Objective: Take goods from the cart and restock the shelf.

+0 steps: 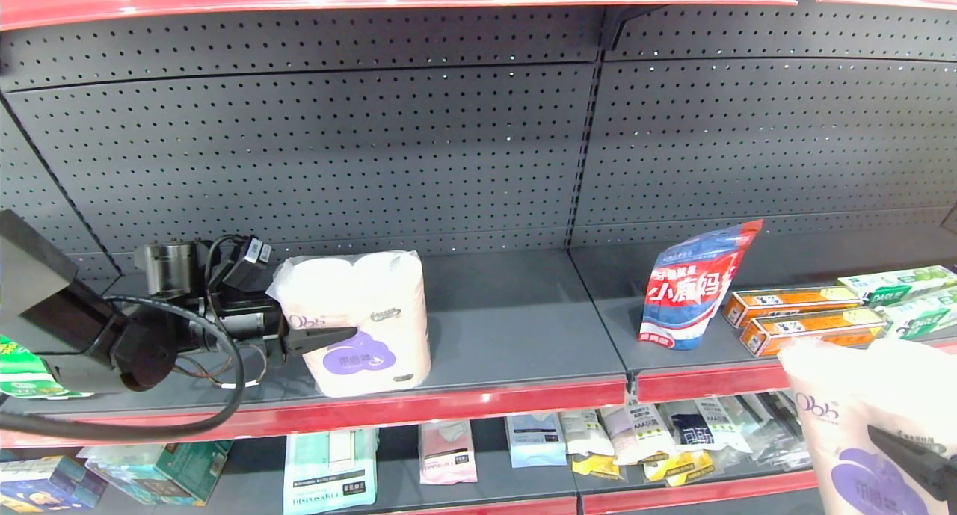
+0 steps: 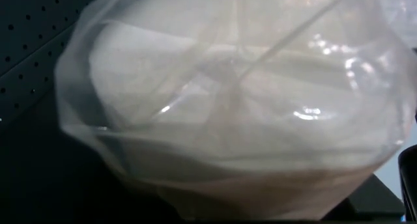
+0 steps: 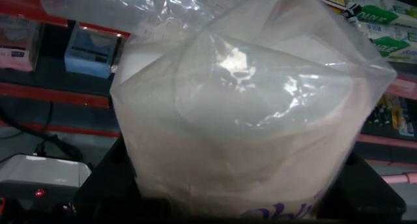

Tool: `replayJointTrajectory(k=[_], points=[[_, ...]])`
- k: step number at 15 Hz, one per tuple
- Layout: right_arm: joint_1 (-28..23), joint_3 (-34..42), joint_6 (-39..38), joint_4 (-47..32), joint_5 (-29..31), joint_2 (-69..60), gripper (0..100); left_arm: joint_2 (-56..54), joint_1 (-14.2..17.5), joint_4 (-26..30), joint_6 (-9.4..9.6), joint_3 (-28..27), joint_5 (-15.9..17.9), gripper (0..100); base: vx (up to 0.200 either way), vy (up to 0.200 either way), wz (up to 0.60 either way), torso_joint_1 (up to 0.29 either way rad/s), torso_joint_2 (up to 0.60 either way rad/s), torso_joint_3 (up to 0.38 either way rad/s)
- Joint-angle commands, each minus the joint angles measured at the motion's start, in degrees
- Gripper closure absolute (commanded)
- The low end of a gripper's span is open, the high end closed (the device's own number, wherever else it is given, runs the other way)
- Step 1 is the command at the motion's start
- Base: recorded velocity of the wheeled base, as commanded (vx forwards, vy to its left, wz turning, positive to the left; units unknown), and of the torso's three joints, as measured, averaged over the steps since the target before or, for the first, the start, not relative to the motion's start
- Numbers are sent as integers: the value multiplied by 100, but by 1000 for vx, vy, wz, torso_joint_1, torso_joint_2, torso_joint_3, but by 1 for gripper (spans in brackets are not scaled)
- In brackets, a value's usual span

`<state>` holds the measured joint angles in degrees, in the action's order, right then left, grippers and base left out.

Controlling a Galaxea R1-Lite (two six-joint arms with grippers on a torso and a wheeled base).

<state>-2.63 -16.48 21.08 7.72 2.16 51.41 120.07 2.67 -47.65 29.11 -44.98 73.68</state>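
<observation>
- fingers (image 1: 321,338) of left gripper (image 1: 336,330) clamp roll pack (image 1: 366,313), upright near the front lip of the shelf (image 1: 516,335); right gripper (image 1: 916,455) squeezes second pack (image 1: 845,410), lower, in front of orange boxes (image 1: 800,313).
- left wrist: roll pack (image 2: 234,107) close against the jaws, pegboard (image 2: 32,35) behind.
- right wrist: second pack (image 3: 247,113) pinched between dark fingers (image 3: 104,178); the open shelf spot probably lies up and to the left, past blue pouch (image 1: 699,283).

Two toilet-roll packs (image 1: 366,313) (image 1: 860,418), one blue-red pouch (image 1: 691,287), two orange boxes (image 1: 792,300) (image 1: 811,328), two green boxes (image 1: 897,282) (image 1: 919,312).
</observation>
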Motion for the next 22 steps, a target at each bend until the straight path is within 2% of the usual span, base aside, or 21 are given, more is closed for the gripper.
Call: replayJointTrajectory(k=[1, 4, 6, 16, 17, 22], points=[[0, -13, 2, 2, -5, 1, 100, 43, 5, -25, 16, 7, -3, 100, 0, 0, 0, 0, 0, 0], [0, 13, 2, 2, 4, 1, 100, 43, -3, -51, 7, 25, -29, 100, 0, 0, 0, 0, 0, 0], [0, 13, 2, 2, 4, 10, 100, 35, -3, -42, -72, -10, -20, 100, 0, 0, 0, 0, 0, 0], [8, 49, 2, 2, 4, 1, 100, 78, -30, -60, -46, -2, -12, 100, 0, 0, 0, 0, 0, 0], [8, 49, 2, 2, 4, 1, 100, 78, -30, -60, -46, -2, -12, 0, 0, 0, 0, 0, 0, 0], [8, 49, 2, 2, 13, -17, 100, 8, -12, -51, -81, 16, -3, 0, 0, 0, 0, 0, 0, 0]])
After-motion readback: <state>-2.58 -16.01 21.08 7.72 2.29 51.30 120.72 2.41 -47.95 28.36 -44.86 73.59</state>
